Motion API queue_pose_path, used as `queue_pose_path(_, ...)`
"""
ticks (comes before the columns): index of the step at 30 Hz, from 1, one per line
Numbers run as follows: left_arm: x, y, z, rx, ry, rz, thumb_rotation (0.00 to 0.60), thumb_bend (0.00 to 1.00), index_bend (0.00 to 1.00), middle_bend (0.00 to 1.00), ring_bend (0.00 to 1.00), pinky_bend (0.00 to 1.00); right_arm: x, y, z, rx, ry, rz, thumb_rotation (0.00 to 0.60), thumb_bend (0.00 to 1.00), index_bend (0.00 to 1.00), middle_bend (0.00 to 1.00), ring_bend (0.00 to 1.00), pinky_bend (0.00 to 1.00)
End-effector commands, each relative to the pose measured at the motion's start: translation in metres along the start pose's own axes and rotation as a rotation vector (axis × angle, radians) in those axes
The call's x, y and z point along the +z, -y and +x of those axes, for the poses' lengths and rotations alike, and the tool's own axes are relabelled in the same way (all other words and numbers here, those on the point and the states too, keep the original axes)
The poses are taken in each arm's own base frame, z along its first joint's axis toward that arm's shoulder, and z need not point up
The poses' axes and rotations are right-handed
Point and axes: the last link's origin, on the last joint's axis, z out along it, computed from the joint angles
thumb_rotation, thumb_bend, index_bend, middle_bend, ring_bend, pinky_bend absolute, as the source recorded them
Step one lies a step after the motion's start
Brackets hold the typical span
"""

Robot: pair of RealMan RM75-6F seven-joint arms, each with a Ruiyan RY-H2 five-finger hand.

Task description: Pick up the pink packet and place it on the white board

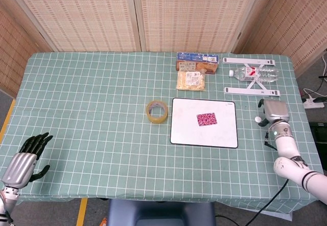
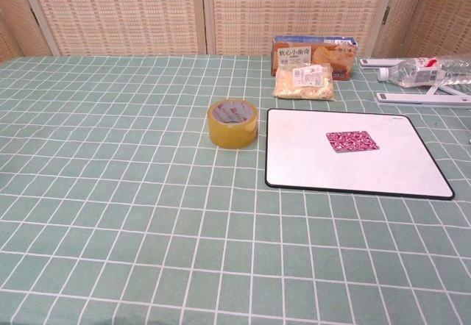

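Pink packet [image 1: 207,118] lies flat near the middle of the white board [image 1: 183,133], delivered, so the empty right hand [image 1: 275,112], fingers visible, sits beside the board.

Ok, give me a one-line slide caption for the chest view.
Pink packet lying flat on the white board, tape roll beside the board, snack packs and water bottle behind; no hands visible.

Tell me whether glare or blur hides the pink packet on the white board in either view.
Head view: even light, pink packet sharp but small on the white board, no glare. Chest view: packet crisp, its pattern readable; the board is bright but not washed out; only soft shadows.
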Motion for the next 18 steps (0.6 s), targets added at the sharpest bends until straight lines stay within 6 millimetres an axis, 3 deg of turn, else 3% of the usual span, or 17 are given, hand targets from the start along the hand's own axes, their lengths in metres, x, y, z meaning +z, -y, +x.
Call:
queue_pose_path(1, 0.001, -0.002, -0.002, 0.002, 0.005, -0.002, 0.6, 0.27, 0.0, 0.0, 0.0, 0.0, 0.005, -0.014, -0.018, 0.017, 0.047, -0.016, 0.6, 0.0, 0.36, 0.47, 0.47, 0.48)
queue_pose_path(18, 0.002, 0.002, 0.0, -0.007, 0.003, 0.007, 0.6, 0.27, 0.0, 0.0, 0.0, 0.0, 0.023, -0.004, -0.027, 0.031, 0.05, -0.004, 0.6, 0.0, 0.37, 0.47, 0.48, 0.49)
